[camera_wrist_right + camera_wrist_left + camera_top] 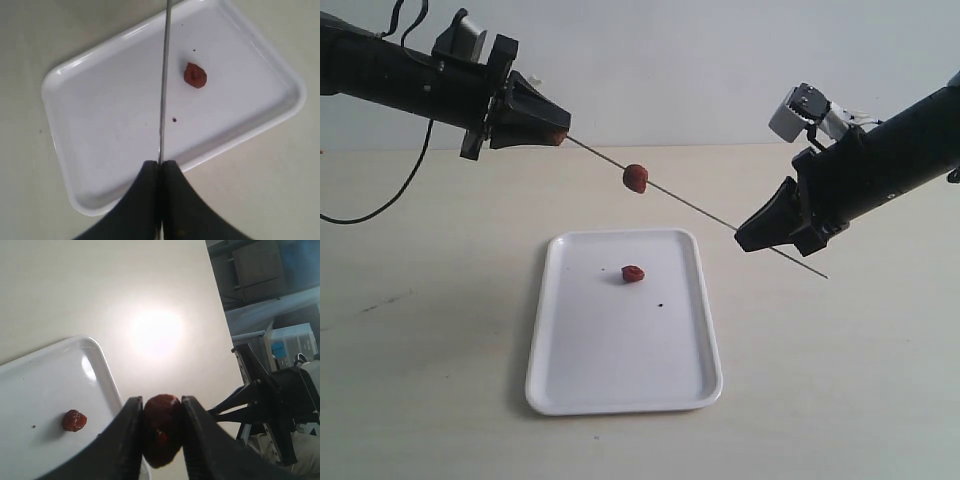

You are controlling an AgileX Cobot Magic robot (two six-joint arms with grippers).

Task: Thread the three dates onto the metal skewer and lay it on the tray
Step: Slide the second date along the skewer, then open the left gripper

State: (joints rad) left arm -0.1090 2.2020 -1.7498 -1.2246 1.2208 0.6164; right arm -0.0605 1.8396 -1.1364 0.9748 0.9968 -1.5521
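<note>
One loose date (633, 273) lies on the tray (560, 385), toward its far end, near a dark speck (663, 304). The tray sits flat on the surface (840, 400). Above it, I see the right gripper (752, 238) pinched together on the metal skewer (700, 207), near its lower end. A second date (636, 178) sits threaded midway along the rod. Farthest off, my left gripper (556, 135) clamps a third date (161, 430) at the skewer's upper tip.

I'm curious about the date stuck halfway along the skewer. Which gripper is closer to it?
The left. The left gripper, holding a second date at the skewer's end, sits a short way from the threaded date; the right gripper clamps the skewer farther along.
</note>
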